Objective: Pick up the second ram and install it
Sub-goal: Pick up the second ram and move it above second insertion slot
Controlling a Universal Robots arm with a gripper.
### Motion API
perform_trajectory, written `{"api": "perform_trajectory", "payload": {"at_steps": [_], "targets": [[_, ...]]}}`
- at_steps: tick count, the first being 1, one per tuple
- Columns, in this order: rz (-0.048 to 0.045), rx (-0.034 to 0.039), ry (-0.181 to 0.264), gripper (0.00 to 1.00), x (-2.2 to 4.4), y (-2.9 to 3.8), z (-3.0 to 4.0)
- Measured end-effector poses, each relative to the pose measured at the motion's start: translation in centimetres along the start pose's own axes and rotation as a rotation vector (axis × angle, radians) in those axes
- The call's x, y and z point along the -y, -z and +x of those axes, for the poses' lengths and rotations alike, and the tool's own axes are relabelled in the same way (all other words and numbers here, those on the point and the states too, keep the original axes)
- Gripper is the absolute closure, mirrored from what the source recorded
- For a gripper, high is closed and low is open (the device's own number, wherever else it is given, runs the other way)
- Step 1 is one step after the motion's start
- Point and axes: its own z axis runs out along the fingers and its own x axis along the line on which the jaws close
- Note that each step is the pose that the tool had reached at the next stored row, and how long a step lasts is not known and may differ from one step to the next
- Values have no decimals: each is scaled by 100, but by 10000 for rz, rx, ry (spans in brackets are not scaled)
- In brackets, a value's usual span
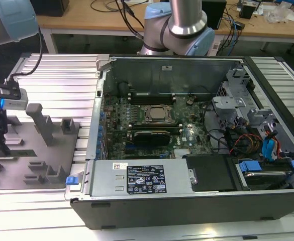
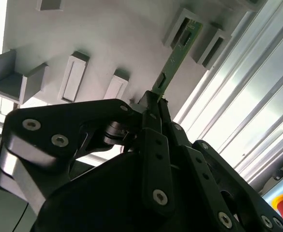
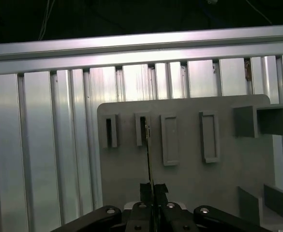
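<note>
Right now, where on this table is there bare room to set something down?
In the exterior view, bare slats show above the tray, left of the case, and along the bottom edge below the case. The tray is crowded with holders, where the end effector grips the ram.

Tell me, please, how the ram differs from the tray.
The ram is green and narrow; the tray is grey and broad. The ram stands on edge; the tray lies flat. The end effector clamps the ram, not the tray. Both sit above the ribbed table.
</note>
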Motion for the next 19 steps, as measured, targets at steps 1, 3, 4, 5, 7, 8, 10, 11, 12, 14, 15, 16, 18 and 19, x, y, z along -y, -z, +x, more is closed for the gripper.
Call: {"api": "perform_trajectory", "payload": {"at_steps": [1,3,4,5,7,8,10,11,12,14,15,16,18,19], "targets": [[0,-3,0,86,-1,25,-5],[1,-8,0,86,-2,65,-11],[1,-10,-1,86,-3,84,-16],[1,-13,0,86,-4,99,-19],[0,-17,0,86,-4,127,-21],[1,-17,0,86,-5,143,-23],[2,-25,0,86,-6,190,-27],[2,-31,-1,86,-7,216,-31],[2,-34,0,86,-7,231,-32],[3,-40,-1,86,-8,266,-35],[3,-43,-1,86,-9,285,-37],[3,-48,0,86,-10,311,-41],[4,-61,-1,86,-12,373,-50],[5,-64,-1,86,-13,396,-53]]}}
